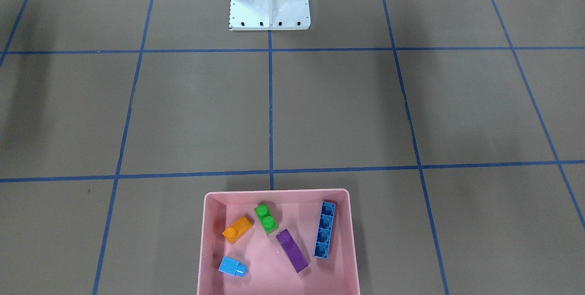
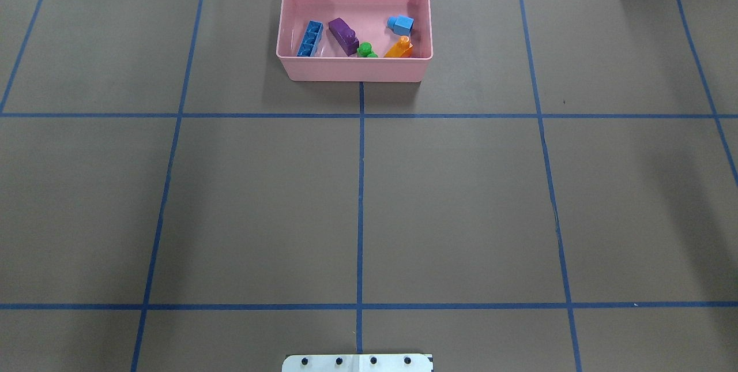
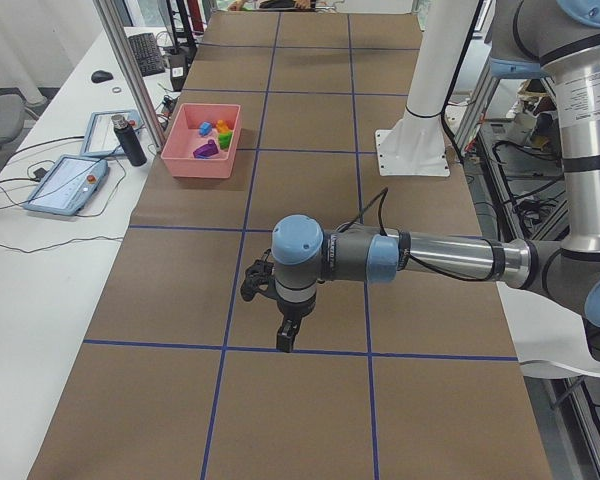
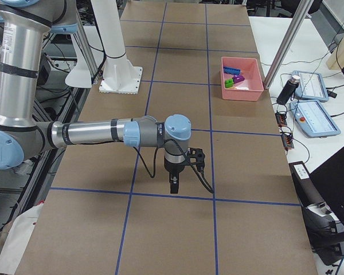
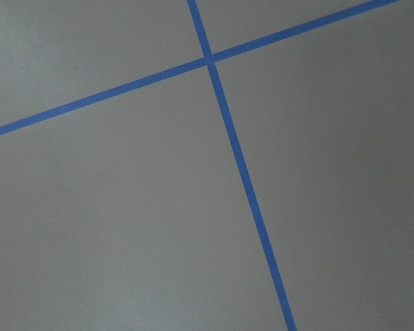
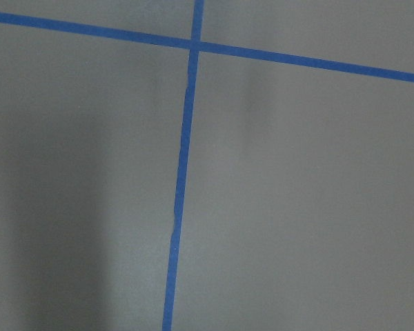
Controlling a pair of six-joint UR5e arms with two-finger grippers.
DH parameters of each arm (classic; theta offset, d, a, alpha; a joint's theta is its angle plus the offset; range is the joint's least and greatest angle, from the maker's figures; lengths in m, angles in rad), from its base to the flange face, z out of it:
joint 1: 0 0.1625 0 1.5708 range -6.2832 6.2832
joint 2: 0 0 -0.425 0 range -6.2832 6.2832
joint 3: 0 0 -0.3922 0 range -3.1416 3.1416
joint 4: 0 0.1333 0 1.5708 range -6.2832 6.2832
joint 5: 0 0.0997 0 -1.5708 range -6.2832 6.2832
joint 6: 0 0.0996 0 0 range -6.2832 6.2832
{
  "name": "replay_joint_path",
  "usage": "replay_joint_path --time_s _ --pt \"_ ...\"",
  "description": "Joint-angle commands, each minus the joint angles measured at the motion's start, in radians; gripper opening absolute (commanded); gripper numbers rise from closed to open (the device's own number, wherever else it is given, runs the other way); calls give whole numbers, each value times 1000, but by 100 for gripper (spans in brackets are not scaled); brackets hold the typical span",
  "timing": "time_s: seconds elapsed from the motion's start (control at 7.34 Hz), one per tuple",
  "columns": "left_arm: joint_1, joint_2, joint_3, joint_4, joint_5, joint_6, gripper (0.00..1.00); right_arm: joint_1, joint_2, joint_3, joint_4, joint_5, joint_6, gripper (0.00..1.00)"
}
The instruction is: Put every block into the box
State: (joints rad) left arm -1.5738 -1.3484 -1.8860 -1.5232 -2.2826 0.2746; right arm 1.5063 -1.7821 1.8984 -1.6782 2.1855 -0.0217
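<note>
A: Where are the blocks?

B: All five lie inside the box (image 1: pixel 275 191). The long blue block (image 1: pixel 324 235) lies along the box wall on the robot's left. The purple block (image 1: pixel 292 250) lies slanted near the middle of the box. The green block (image 1: pixel 265 218) is by the box wall nearest the robot, with the orange block (image 1: pixel 237 229) just beside it. The light-blue block (image 1: pixel 232 266) is deeper in the box, on the robot's right.

A: And the claws?

B: The left claw (image 3: pixel 285 335) and the right claw (image 4: pixel 173 186) both point down over the bare desk (image 2: pixel 461 216), well apart from the box. Only the side views show them, so I cannot tell if the fingers are apart or together.

A: Does any block lie outside the box?

B: No, I see none on the desk.
</note>
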Motion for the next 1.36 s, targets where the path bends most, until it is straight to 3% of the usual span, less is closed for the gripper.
replay_joint_path --time_s 0.0,1.23 --pt "1 0 -1 0 0 0 100 0 0 -4 0 0 0 100" --pt "3 0 4 -2 0 0 100 -1 10 -2 0 39 5 100"
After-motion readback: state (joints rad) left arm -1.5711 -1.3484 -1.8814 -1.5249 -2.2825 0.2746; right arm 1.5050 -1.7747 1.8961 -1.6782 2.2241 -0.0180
